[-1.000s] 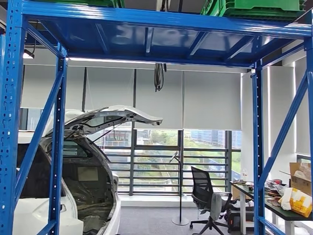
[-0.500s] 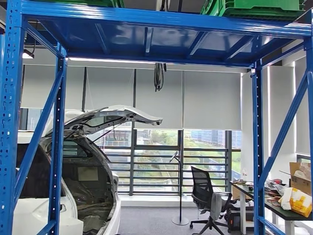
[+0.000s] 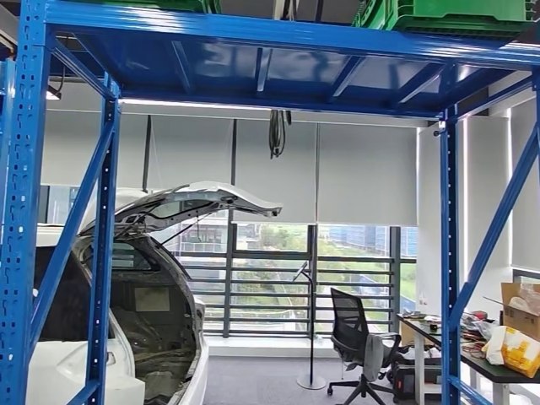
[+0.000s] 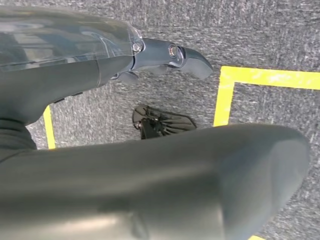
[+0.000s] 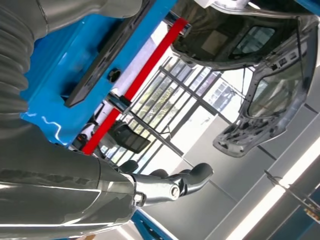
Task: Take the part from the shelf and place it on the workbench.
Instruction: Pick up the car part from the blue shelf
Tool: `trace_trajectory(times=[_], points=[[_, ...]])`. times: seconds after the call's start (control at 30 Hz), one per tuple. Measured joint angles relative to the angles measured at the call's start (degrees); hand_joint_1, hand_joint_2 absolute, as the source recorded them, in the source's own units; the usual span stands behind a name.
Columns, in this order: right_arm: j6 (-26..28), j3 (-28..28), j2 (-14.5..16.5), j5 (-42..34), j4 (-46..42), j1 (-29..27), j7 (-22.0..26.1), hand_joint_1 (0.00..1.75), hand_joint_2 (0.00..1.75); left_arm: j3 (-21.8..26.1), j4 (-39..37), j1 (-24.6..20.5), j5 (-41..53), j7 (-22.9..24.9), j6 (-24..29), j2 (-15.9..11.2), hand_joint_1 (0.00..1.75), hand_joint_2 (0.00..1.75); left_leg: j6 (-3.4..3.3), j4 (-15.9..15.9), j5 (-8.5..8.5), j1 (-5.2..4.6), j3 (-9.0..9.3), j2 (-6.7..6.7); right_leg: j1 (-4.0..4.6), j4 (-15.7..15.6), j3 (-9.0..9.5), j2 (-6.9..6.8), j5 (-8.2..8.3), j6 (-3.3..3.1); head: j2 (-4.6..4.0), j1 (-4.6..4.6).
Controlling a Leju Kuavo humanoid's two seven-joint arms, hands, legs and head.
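No writing or brand mark can be read anywhere. The blue steel shelf [image 3: 267, 46] has perforated uprights, diagonal braces and a ribbed sheet deck overhead. Green ribbed plastic crates [image 3: 445, 13] sit on top of that deck. Behind the shelf stands a white car [image 3: 127, 337] with its tailgate raised; a black mesh office chair [image 3: 357, 342] and a cluttered table [image 3: 497, 367] with a cardboard box [image 3: 521, 310] lie beyond the shelf's right upright. The part cannot be picked out. The left hand [image 4: 162, 52] hangs over speckled grey carpet with yellow tape lines [image 4: 241, 80], fingers extended, holding nothing. The right hand [image 5: 170, 185], beside the shelf frame, has fingers extended and empty.
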State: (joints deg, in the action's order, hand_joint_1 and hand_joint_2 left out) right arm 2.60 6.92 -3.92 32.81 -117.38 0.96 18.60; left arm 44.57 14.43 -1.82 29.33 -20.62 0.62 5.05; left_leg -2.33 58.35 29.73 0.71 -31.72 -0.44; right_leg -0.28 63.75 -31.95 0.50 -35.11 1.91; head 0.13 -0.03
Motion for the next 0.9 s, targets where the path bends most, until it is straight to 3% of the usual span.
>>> trace_trajectory(times=[0.07,0.1,0.13,0.17,0.23,0.3,0.43,0.5,0.57,0.6,0.63,0.67,0.73,0.77,0.8,0.9], points=[[0.0,0.04,-0.01,0.0,-0.01,-0.14,-0.01,0.0,1.75,0.14,0.0,-0.01,0.01,-0.01,-0.02,0.0,0.0,0.0,-0.01,0.0,0.21,0.08,0.18,0.0,-0.41,7.79,-4.74,-0.05,-2.49,0.38,0.0,0.0],[0.0,0.04,-0.01,0.0,-0.01,-0.22,-0.01,0.0,1.75,0.18,0.0,0.04,0.03,0.0,-0.02,0.0,0.0,0.0,0.1,0.01,0.39,0.12,0.33,-0.02,-0.64,9.93,-6.46,-0.08,-2.41,0.61,0.0,-0.01],[0.0,0.05,-0.01,0.0,-0.01,-0.25,-0.01,0.0,1.75,0.21,0.0,0.09,0.05,0.01,-0.03,0.0,0.0,0.0,0.3,0.02,0.64,0.19,0.59,-0.07,-0.85,9.89,-7.11,-0.12,-1.17,0.87,0.0,0.0],[0.0,0.05,-0.01,-0.01,-0.01,-0.25,-0.01,0.0,1.75,0.22,0.0,0.12,0.1,0.01,-0.03,0.0,0.0,0.0,0.59,0.03,0.99,0.3,1.04,-0.13,-1.06,7.49,-6.6,-0.17,1.18,1.16,0.0,0.0],[0.0,0.08,-0.02,-0.01,0.0,-0.24,-0.02,0.0,1.75,0.26,0.0,0.12,0.18,-0.01,-0.04,-0.01,0.0,0.0,1.38,0.04,1.87,0.49,2.07,-0.23,-1.25,0.33,-3.99,-0.24,5.68,1.62,0.0,-0.01],[0.0,0.11,-0.04,0.0,-0.05,-0.25,-0.04,0.0,1.75,0.3,0.0,0.03,0.27,-0.02,-0.05,0.01,0.0,0.0,2.17,0.0,2.5,0.52,2.52,-0.26,-1.0,-3.63,-2.36,-0.26,6.66,0.95,0.01,-0.01],[0.01,0.09,-0.04,0.03,-0.39,-0.27,-0.04,0.0,1.75,0.33,0.0,-0.14,0.58,-0.03,-0.14,0.18,0.0,0.0,3.37,0.15,3.34,0.85,2.68,-0.08,-0.56,-4.47,-1.62,-0.17,5.52,-1.33,0.01,0.01],[0.01,0.09,-0.03,0.03,-0.64,-0.19,-0.01,0.0,1.75,0.32,0.0,-0.26,0.74,-0.05,-0.16,0.23,0.0,0.0,3.45,5.17,5.14,0.83,0.09,-0.01,-0.56,-4.82,-0.61,-0.32,4.93,-2.18,0.01,0.02],[0.0,0.1,-0.03,0.03,-0.69,-0.2,0.0,0.0,1.75,0.32,0.0,-0.1,0.82,-0.04,-0.18,0.26,0.0,0.0,3.26,13.51,7.15,0.67,-5.23,-0.01,-0.28,-4.89,0.54,-0.43,3.96,-2.7,0.0,0.01],[0.0,0.1,-0.03,0.03,-0.69,-0.28,0.0,0.0,1.75,0.33,0.0,0.05,0.84,-0.04,-0.18,0.26,0.0,0.0,3.11,16.37,7.1,0.55,-7.59,-0.01,-0.15,-4.9,1.26,-0.38,3.37,-2.78,0.0,0.01],[0.0,0.11,-0.03,0.04,-0.69,-0.34,0.0,0.0,1.75,0.35,0.0,0.2,0.9,-0.04,-0.16,0.26,0.0,0.0,2.89,17.18,5.89,0.4,-9.05,-0.02,-0.06,-4.9,2.1,-0.28,2.73,-2.81,0.0,0.01],[0.0,0.12,-0.03,0.04,-0.69,-0.37,0.0,0.0,1.75,0.39,0.0,0.28,1.01,-0.04,-0.15,0.26,0.0,0.0,2.6,15.72,3.54,0.2,-9.43,-0.02,-0.02,-4.91,3.11,-0.18,2.03,-2.78,0.0,0.01],[0.02,0.12,-0.03,0.07,-0.68,-0.36,-0.01,0.0,1.75,0.59,-0.01,0.32,1.31,-0.07,-0.14,0.26,0.0,0.0,1.87,9.59,-1.98,-0.37,-8.19,-0.01,0.03,-5.03,5.17,-0.1,0.5,-2.54,0.0,0.01],[0.03,0.13,-0.03,0.09,-0.67,-0.35,-0.03,0.0,1.75,0.72,-0.01,0.3,1.51,-0.11,-0.14,0.26,0.0,0.0,1.56,6.98,-3.44,-0.68,-7.28,0.0,0.04,-5.16,5.9,-0.01,-0.12,-2.25,0.02,0.02],[0.04,0.13,-0.03,0.11,-0.67,-0.37,-0.06,0.0,1.75,0.84,-0.01,0.27,1.68,-0.13,-0.14,0.26,0.0,0.0,1.3,5.15,-3.7,-0.96,-6.55,0.0,-0.01,-5.39,6.29,0.04,-0.53,-1.93,0.03,0.03],[0.09,0.16,-0.04,0.13,-0.75,-0.44,-0.1,0.0,1.75,1.1,0.0,0.19,1.97,-0.19,-0.07,0.26,0.0,0.0,0.67,2.59,-2.17,-1.12,-5.1,-0.1,-0.19,-5.85,6.57,0.03,-0.13,-0.76,0.07,0.07]])
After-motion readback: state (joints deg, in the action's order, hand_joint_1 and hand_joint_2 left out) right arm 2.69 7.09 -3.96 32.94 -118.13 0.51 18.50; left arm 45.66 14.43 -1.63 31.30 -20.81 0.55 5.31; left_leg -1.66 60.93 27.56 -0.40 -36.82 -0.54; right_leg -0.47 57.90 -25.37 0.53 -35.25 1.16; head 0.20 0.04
